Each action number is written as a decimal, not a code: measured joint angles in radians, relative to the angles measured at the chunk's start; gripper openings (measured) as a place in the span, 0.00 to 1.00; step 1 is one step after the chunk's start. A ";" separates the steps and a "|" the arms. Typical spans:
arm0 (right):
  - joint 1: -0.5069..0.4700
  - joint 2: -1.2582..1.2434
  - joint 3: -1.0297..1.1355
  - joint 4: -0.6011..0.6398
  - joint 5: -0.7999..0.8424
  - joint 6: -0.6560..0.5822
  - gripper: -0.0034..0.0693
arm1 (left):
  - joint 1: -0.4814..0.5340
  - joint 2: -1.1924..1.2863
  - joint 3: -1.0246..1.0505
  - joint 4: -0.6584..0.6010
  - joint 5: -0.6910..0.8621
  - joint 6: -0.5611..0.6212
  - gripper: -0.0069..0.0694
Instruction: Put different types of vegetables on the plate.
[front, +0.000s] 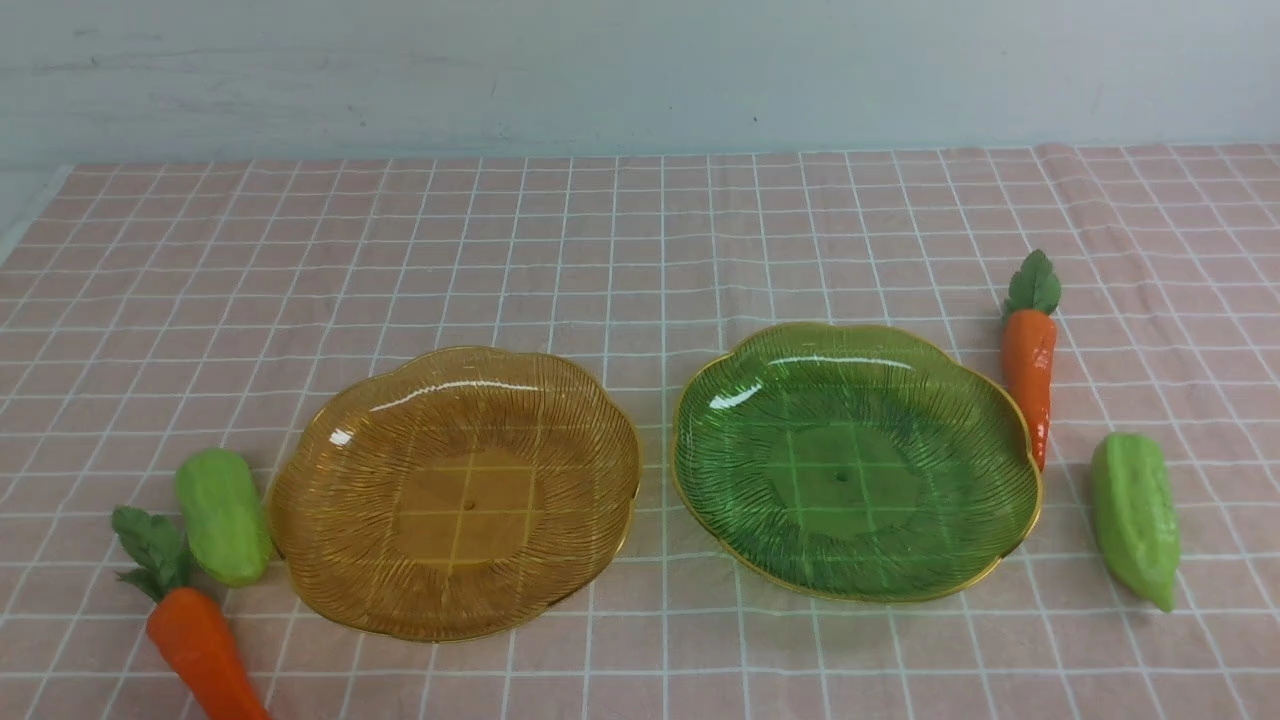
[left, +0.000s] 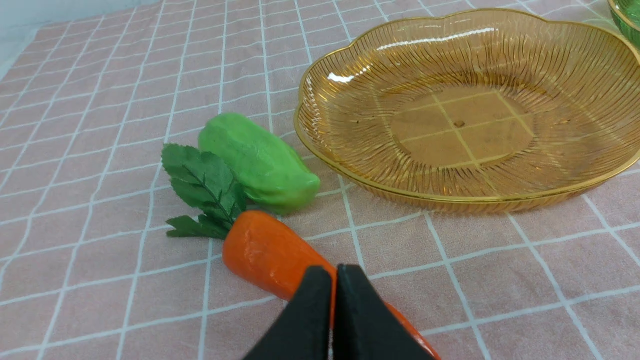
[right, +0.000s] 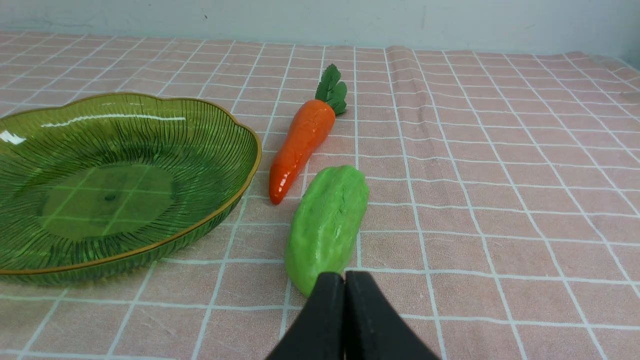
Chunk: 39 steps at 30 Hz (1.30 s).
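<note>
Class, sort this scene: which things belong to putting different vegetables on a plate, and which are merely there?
Belong: glossy orange toy carrots, left and right; light green stubby toy gourds, left and right; ribbed see-through amber plate; ribbed see-through green plate.
Merely there: pink checked tablecloth; pale wall.

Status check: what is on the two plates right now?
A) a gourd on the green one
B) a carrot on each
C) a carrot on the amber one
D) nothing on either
D: the amber plate and green plate are bare; the left carrot, left gourd, right carrot and right gourd lie on the tablecloth beside them.
</note>
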 joint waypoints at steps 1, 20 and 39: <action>0.000 0.000 0.000 0.000 0.000 0.000 0.03 | 0.000 0.000 0.000 0.000 0.000 0.000 0.09; 0.000 0.000 0.000 0.000 0.000 0.000 0.03 | 0.000 0.000 0.004 -0.196 -0.119 -0.080 0.09; 0.000 0.000 0.000 -0.143 -0.013 -0.006 0.03 | 0.000 0.037 -0.287 -0.708 -0.521 0.055 0.09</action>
